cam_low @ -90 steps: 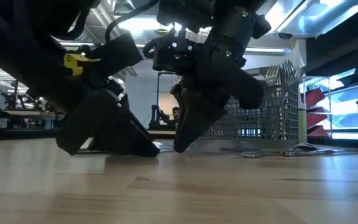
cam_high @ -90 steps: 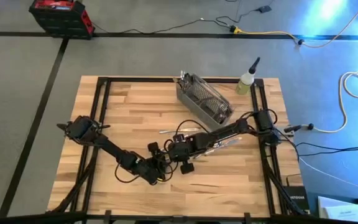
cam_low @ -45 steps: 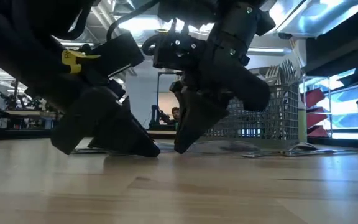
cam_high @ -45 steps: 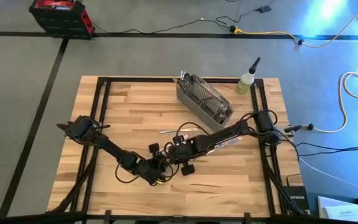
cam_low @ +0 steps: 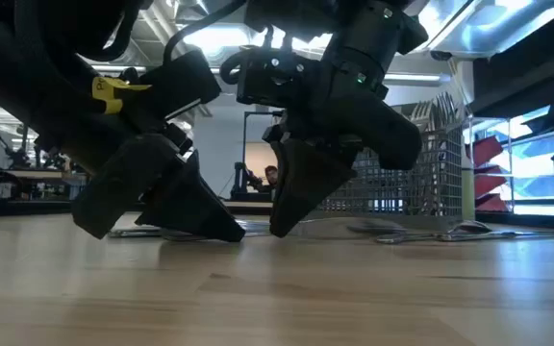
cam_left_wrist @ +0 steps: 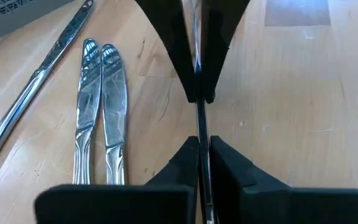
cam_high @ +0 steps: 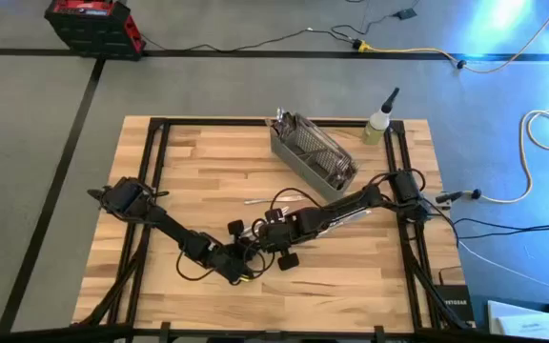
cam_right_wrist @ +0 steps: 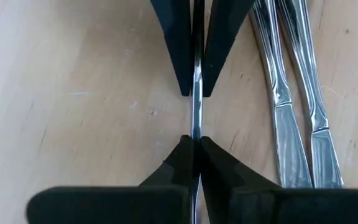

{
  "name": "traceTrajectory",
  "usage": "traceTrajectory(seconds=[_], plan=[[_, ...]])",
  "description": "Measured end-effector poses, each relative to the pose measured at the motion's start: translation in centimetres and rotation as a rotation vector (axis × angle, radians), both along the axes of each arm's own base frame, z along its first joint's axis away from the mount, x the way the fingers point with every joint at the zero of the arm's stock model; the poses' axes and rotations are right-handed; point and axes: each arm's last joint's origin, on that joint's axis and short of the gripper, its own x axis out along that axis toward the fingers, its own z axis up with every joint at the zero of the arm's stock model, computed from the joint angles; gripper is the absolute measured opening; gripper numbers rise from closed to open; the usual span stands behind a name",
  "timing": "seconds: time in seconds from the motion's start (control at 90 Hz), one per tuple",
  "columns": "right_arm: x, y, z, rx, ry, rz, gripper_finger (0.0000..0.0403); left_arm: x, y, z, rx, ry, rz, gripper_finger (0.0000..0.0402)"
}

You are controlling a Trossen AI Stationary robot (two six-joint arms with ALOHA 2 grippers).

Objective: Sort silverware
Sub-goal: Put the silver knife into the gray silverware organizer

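Observation:
A slim silver piece of silverware (cam_left_wrist: pixel 199 121) runs low over the table between my two grippers, which face each other tip to tip near the table's middle front. My left gripper (cam_left_wrist: pixel 199 140) is shut on it from the left and my right gripper (cam_right_wrist: pixel 194 138) from the right. Two silver knives (cam_left_wrist: pixel 98 112) lie flat side by side next to them. More silverware (cam_high: pixel 267 200) lies on the wood toward the basket. Whether the held piece rests on the table, I cannot tell. My left gripper pinches the thin piece (cam_left_wrist: pixel 198 129) between its two fingers, which lie along it. The fingers slant down from the table's left. The piece stands on edge and runs straight on into the other gripper. My right gripper pinches the same piece (cam_right_wrist: pixel 195 127) between its two fingers, lying along it. The fingers slant down from the table's right. The piece shows as a narrow strip between the two pairs of fingertips.
A grey wire-mesh basket (cam_high: pixel 313 152) holding upright silverware stands at the table's far middle. A small bottle (cam_high: pixel 377 126) stands at the far right. Loose pieces (cam_high: pixel 351 215) lie under the right arm. Bare wood lies to the left and along the front.
My left gripper has shut on the piece that my right gripper was holding. Both grippers have barely moved, staying low at the table top.

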Motion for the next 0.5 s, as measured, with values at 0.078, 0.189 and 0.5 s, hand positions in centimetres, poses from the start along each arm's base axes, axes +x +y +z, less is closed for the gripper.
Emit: traceTrajectory(seconds=[0.078,0.189,0.5], plan=[[0.0,0.0,0.0,0.014,0.004,-0.019,0.0004,0.1,0.1,0.0,-0.011,0.007,-0.005,0.0004],[-0.1,0.0,0.1,0.032,0.017,-0.022,0.0021,0.1,0.2,0.0,-0.012,0.010,-0.008,0.0002],[-0.7,-0.3,2.8,0.007,-0.033,-0.041,0.0059,0.1,0.2,0.0,-0.025,0.006,0.000,0.0001]])
